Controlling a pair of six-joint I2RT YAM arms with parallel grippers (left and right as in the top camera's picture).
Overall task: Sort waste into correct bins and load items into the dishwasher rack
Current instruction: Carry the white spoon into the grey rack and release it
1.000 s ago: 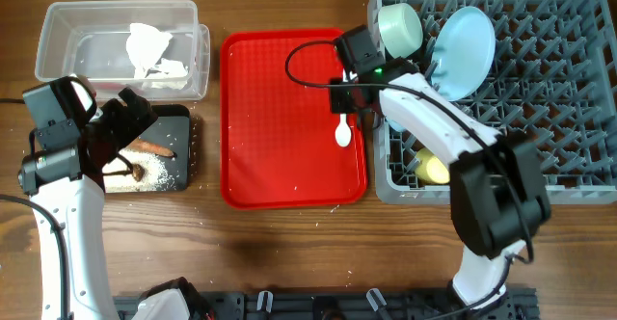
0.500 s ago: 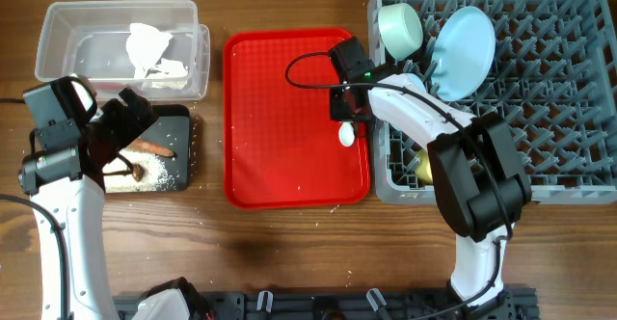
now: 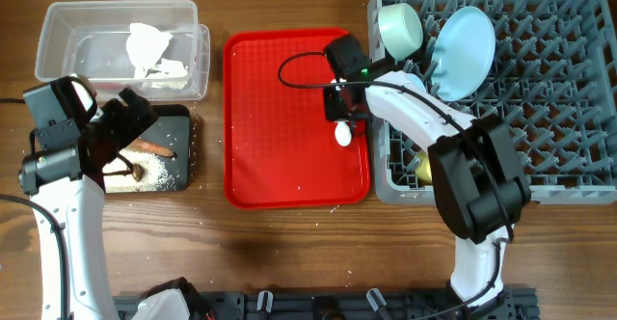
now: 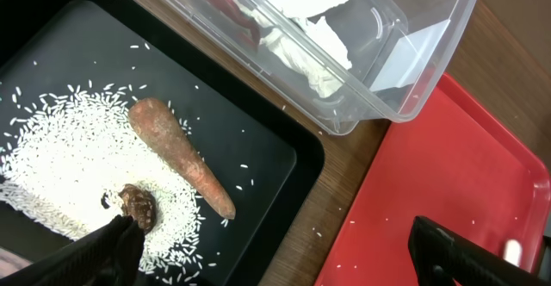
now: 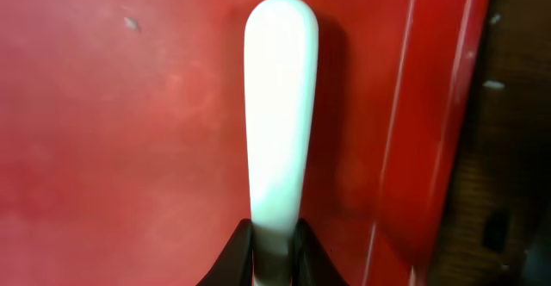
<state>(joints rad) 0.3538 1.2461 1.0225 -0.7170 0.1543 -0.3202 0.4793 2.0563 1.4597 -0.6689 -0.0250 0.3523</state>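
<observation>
The right gripper (image 5: 274, 253) is clamping its jaws on the handle of the white plastic spoon (image 5: 280, 105). The spoon's bowl is sitting over the right edge of the red tray (image 3: 280, 156), just beside the dishwasher rack (image 3: 578, 137). The left gripper (image 4: 284, 256) is hovering with jaws wide apart over the black tray (image 4: 60, 45), where the brown food stick (image 4: 181, 157) is lying on rice-like crumbs (image 4: 69, 165).
</observation>
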